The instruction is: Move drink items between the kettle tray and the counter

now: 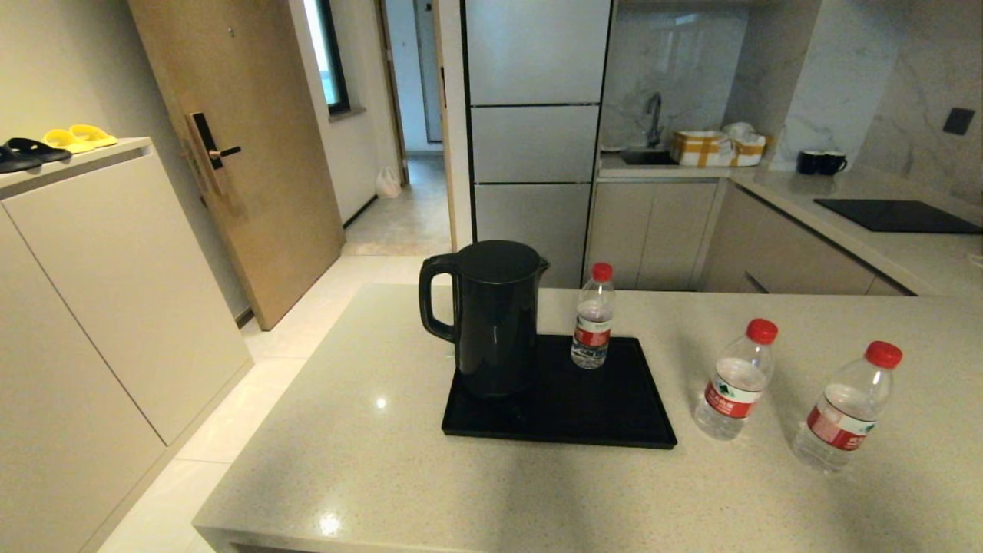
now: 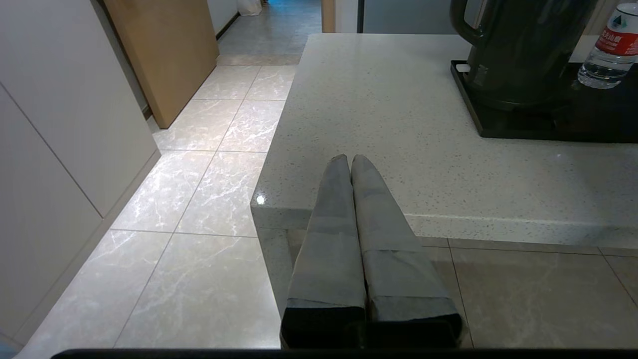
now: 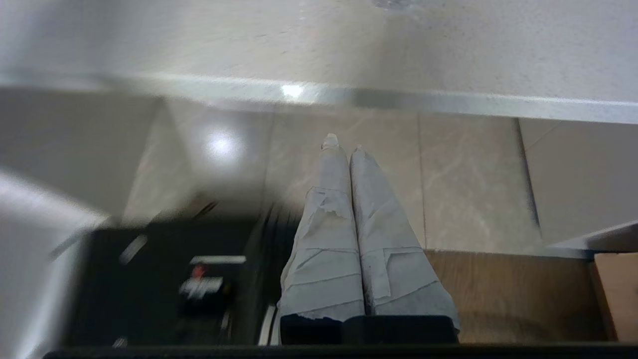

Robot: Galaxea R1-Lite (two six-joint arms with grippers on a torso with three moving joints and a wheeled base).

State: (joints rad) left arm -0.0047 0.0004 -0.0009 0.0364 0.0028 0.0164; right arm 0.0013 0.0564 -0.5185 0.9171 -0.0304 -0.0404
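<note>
A black kettle (image 1: 488,315) stands on the black kettle tray (image 1: 614,415) on the speckled counter (image 1: 384,461). One red-capped water bottle (image 1: 594,319) stands on the tray's far right part, seen too as the tray bottle (image 2: 608,50) beside the kettle (image 2: 518,50). Two more bottles stand on the bare counter right of the tray: the nearer-tray bottle (image 1: 736,382) and the rightmost bottle (image 1: 845,408). Neither arm shows in the head view. My left gripper (image 2: 350,158) is shut and empty, low at the counter's near left corner. My right gripper (image 3: 344,144) is shut and empty, below the counter's front edge (image 3: 349,97), over the floor.
Two black mugs (image 1: 820,162) and a flush black cooktop (image 1: 895,216) lie on the far right counter. A sink with a box (image 1: 718,147) is at the back. A wooden door (image 1: 230,146) and white cabinet (image 1: 100,292) stand left across tiled floor.
</note>
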